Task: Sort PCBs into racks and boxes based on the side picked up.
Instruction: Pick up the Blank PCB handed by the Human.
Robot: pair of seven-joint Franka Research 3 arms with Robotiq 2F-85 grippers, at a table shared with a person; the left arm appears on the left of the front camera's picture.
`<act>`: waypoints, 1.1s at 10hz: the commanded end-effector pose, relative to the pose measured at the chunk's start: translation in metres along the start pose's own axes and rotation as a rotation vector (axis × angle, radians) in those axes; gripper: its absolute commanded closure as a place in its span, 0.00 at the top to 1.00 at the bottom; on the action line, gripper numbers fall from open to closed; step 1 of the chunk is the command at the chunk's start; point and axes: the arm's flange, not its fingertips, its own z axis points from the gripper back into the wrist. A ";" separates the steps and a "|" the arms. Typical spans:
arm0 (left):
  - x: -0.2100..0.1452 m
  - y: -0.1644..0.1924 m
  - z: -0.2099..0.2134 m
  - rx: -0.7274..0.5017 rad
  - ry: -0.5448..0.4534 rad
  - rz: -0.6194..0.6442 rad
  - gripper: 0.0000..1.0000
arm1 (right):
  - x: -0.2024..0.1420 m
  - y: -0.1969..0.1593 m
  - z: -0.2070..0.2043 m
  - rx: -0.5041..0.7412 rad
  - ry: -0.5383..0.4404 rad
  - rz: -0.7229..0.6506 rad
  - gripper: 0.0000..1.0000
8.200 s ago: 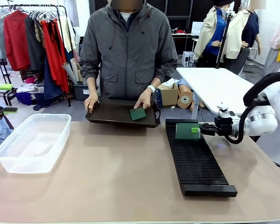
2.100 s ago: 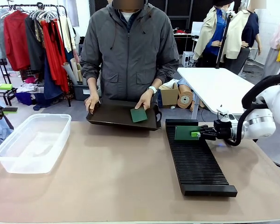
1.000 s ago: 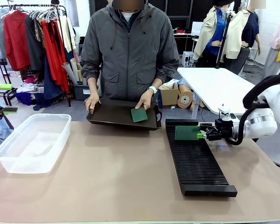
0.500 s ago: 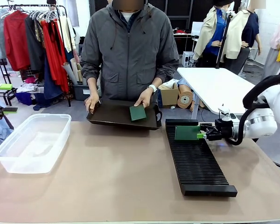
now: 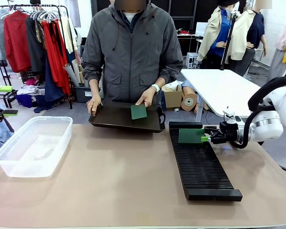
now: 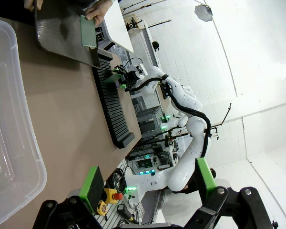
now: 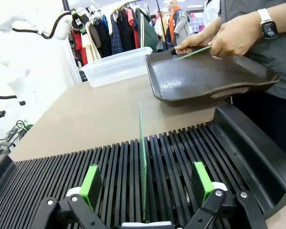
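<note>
My right jaws, released, flank the thin green circuit board (image 7: 143, 162) upright in the black ribbed rack (image 7: 190, 143) (seated, I judge); I'd retreat straight back, never sideways.

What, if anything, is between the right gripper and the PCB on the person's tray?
Another PCB stands upright in a slot of the rack, between the fingers of the open right gripper and on the line toward the tray. The tray PCB is tilted up under the person's hand.
</note>
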 end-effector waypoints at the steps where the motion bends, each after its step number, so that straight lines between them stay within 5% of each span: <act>1: -0.001 -0.001 0.000 -0.006 -0.001 0.004 1.00 | 0.035 0.016 0.010 0.019 -0.042 0.014 1.00; 6: -0.001 -0.001 0.000 -0.006 -0.001 0.004 1.00 | 0.104 0.066 0.031 0.063 -0.042 0.021 1.00; 11: -0.001 -0.001 0.000 -0.006 -0.001 0.004 1.00 | 0.136 0.129 0.023 0.159 -0.033 -0.253 1.00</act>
